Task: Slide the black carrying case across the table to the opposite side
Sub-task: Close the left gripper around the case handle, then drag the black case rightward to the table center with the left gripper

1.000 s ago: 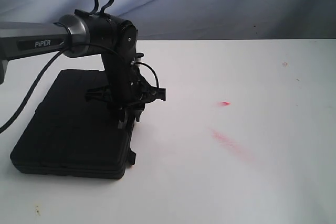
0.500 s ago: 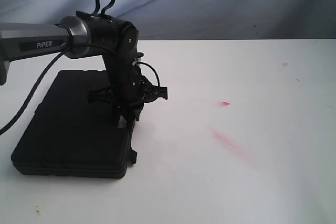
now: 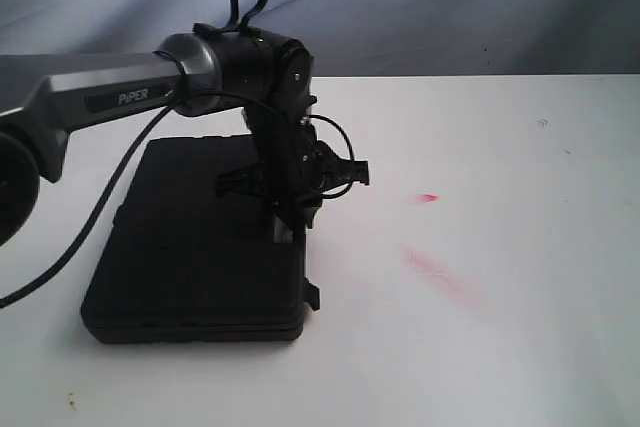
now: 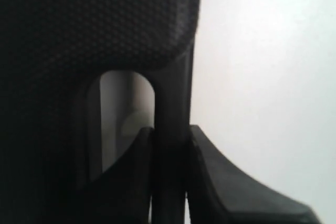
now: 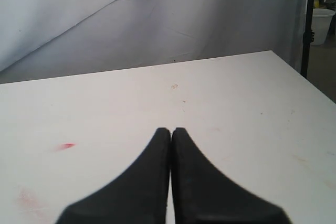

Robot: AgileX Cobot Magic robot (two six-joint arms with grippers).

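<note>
Left fingers [image 4: 226, 187] clamped on the handle [image 4: 172, 108] of the case [image 3: 190, 247], which lies flat on the left part of the desk [image 3: 500, 347].

In the exterior view the left arm [image 3: 120, 97] reaches in from the left, over the case, and bends down to its right edge. The left wrist view shows the thin handle bar pinched between the two fingers, one on each side and both touching it, with the case's textured black top just beside. The case sits low on the left half of the white desk, its right edge short of the middle. A long red smear [image 3: 440, 272] and a small red spot [image 3: 427, 197] lie to its right, well apart from it. The right fingers [image 5: 199, 182] are pressed together with nothing between them, above bare desk.
</note>
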